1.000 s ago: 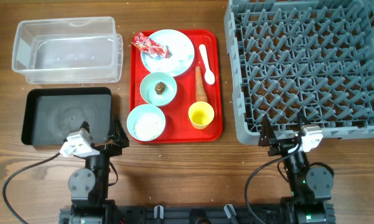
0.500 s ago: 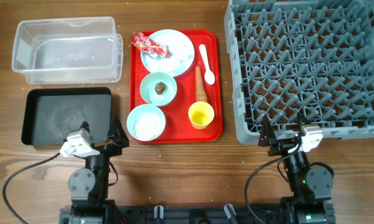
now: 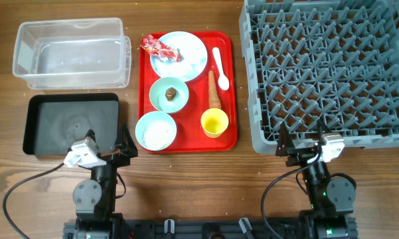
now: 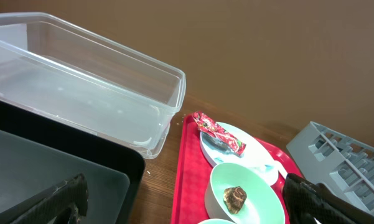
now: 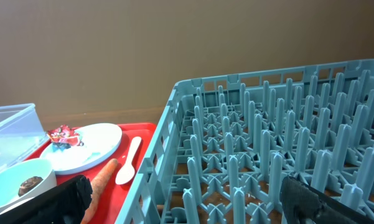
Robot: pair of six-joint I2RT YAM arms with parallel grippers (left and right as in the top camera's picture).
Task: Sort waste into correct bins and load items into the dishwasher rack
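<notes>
The tub [image 3: 70, 53] sits at the upper left of the overhead frame, with the black tray [image 3: 66, 123] just below it. At the lower left is the left hand [image 3: 108, 143], fingers spread wide. On the red tray [image 3: 194, 106] at centre, the wrapper [image 3: 158, 48] lies on the plate [image 3: 189, 56]. Below it, the lump [image 3: 171, 92] is in one bowl [image 3: 160, 99] and the rice [image 3: 157, 134] in the other bowl [image 3: 143, 125]. The carrot [image 3: 214, 89], spoon [image 3: 220, 66] and cup [image 3: 214, 123] lie to the right of these. The rack [image 3: 328, 73] fills the upper right. The right hand [image 3: 300, 143], also wide, is at its lower edge.

Clear glossy plastic tub [image 3: 71, 53]
</notes>
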